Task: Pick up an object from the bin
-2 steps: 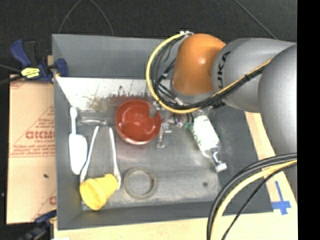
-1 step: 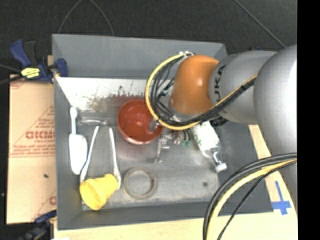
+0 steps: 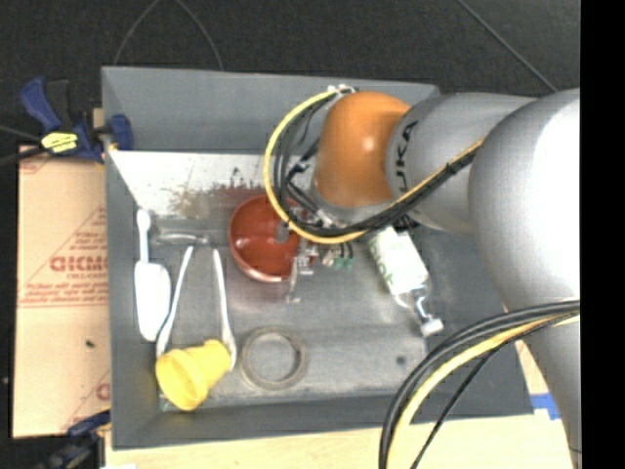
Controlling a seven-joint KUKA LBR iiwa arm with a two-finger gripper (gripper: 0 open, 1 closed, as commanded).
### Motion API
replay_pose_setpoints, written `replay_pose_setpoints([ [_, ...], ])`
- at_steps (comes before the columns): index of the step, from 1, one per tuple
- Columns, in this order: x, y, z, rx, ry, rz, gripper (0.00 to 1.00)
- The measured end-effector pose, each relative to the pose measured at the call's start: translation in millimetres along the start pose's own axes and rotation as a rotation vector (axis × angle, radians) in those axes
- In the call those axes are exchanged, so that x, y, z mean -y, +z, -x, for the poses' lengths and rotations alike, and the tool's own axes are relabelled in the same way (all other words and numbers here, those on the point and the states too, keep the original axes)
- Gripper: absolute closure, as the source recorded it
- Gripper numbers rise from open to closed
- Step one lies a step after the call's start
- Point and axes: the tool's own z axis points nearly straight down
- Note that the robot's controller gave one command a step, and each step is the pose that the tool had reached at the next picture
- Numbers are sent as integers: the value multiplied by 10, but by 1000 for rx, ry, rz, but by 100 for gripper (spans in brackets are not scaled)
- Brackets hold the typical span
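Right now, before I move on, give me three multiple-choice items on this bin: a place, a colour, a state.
1. Where is the yellow cup? A) lower left corner of the bin B) its upper right corner C) outside it
2. What colour is the bowl beside the gripper? A) blue B) red C) green
3. How is the white bottle placed? A) upright B) lying on its side C) hanging from the gripper
Answers: A, it lies in that corner; B, it is plainly red; B, its length rests along the floor.
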Motion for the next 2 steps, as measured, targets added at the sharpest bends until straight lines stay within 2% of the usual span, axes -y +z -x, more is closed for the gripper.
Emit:
replay_pose_setpoints([
  [1, 61, -510, -92, -8, -4, -2, 100],
  [2, 60, -510, -92, -7, -4, -2, 100],
])
